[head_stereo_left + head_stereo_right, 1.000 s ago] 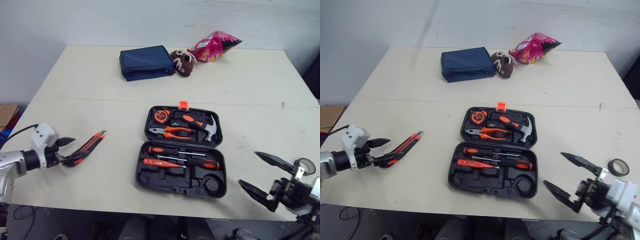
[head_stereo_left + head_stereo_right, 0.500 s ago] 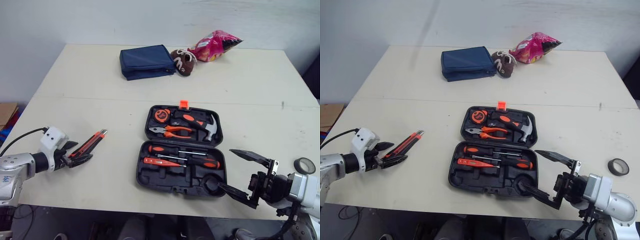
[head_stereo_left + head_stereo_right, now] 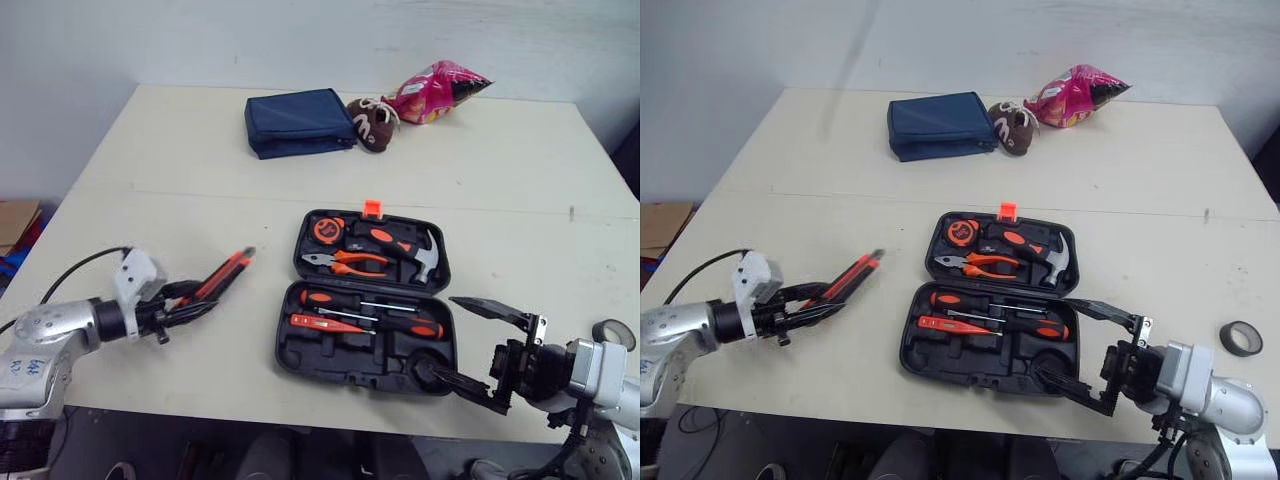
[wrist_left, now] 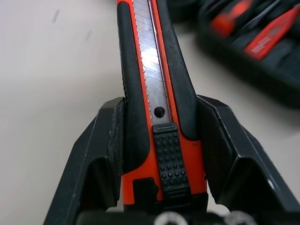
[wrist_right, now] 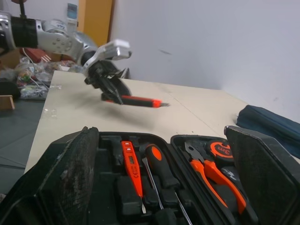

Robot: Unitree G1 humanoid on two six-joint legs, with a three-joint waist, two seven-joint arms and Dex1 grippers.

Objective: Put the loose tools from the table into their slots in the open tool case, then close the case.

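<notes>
The black tool case point(image 3: 284, 345) lies open mid-table, holding a tape measure, pliers point(image 3: 345, 263), a hammer point(image 3: 410, 252) and screwdrivers point(image 3: 370, 303). Left of the case, my left gripper point(image 3: 180, 303) is shut on an orange-and-black utility knife point(image 3: 222, 280), gripping its rear end. The knife's tip points toward the case and looks raised just off the table. In the left wrist view the knife point(image 4: 154, 84) sits clamped between both fingers point(image 4: 103, 150). My right gripper point(image 3: 470, 345) is open at the case's front right corner. A black tape roll point(image 3: 1240, 338) lies at the table's right edge.
A folded blue pouch point(image 3: 298, 122), a small brown shoe point(image 3: 372, 122) and a pink snack bag point(image 3: 435, 88) sit at the table's far side. The table's front edge runs close under both grippers.
My left gripper has closed on the knife and carried it right, toward the case. My right gripper swung in from the right edge to the case's front right corner, still open.
</notes>
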